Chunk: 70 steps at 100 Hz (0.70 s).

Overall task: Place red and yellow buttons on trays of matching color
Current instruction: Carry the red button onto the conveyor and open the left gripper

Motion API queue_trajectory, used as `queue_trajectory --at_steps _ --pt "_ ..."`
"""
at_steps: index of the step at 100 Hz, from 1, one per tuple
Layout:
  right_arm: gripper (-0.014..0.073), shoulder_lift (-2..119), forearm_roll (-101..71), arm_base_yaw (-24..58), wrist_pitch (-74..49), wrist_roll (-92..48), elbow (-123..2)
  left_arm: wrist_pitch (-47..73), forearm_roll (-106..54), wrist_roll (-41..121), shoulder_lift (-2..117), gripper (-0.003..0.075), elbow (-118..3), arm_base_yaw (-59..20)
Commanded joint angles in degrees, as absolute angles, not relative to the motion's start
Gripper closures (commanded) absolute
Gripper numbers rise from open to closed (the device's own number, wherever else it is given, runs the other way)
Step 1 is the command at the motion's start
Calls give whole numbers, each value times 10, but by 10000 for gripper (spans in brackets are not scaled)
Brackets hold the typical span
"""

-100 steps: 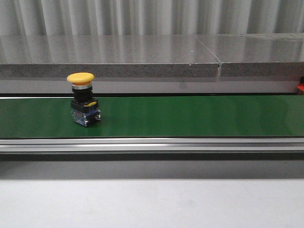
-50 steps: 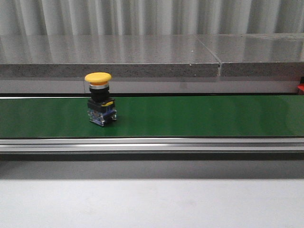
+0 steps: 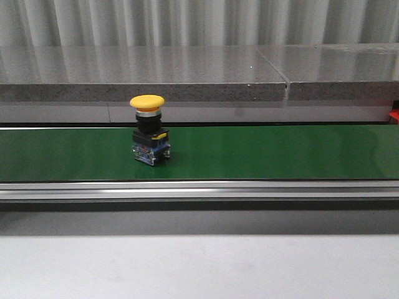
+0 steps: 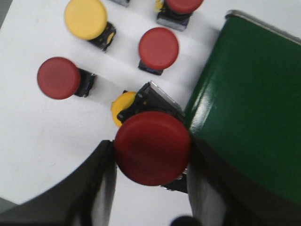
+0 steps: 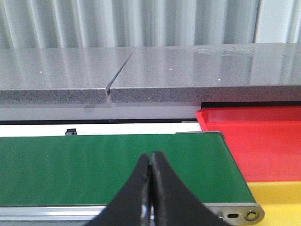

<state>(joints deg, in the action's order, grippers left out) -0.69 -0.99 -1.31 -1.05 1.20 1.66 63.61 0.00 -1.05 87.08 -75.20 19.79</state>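
Note:
A yellow button (image 3: 148,103) on a black base stands upright on the green belt (image 3: 262,152), left of centre in the front view. My left gripper (image 4: 152,148) is shut on a red button (image 4: 153,141), its fingers (image 4: 103,183) pressing both sides of the cap, beside the belt's end (image 4: 249,113). My right gripper (image 5: 151,157) is shut with nothing in it, over the other end of the belt (image 5: 94,165). The red tray (image 5: 263,134) and yellow tray (image 5: 280,197) lie just past that end. Neither gripper shows in the front view.
On the white table under my left gripper stand loose buttons: a yellow one (image 4: 86,18), red ones (image 4: 58,77) (image 4: 158,48) (image 4: 183,4), and a half-hidden yellow one (image 4: 122,107). A grey stone ledge (image 3: 187,75) runs behind the belt.
The yellow button has ridden the belt to the right, still upright. Nothing else in the front view has changed.

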Motion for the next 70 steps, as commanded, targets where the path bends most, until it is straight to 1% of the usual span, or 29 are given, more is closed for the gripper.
queue_trajectory --at_steps 1,34,70 --pt "662 -12 -4 -13 34 11 7 632 -6 -5 846 629 -788 178" --pt "662 -12 -4 -13 34 11 7 650 -32 24 861 629 -839 102" --pt "662 -12 -4 -13 34 11 7 664 -40 34 914 629 -848 57"
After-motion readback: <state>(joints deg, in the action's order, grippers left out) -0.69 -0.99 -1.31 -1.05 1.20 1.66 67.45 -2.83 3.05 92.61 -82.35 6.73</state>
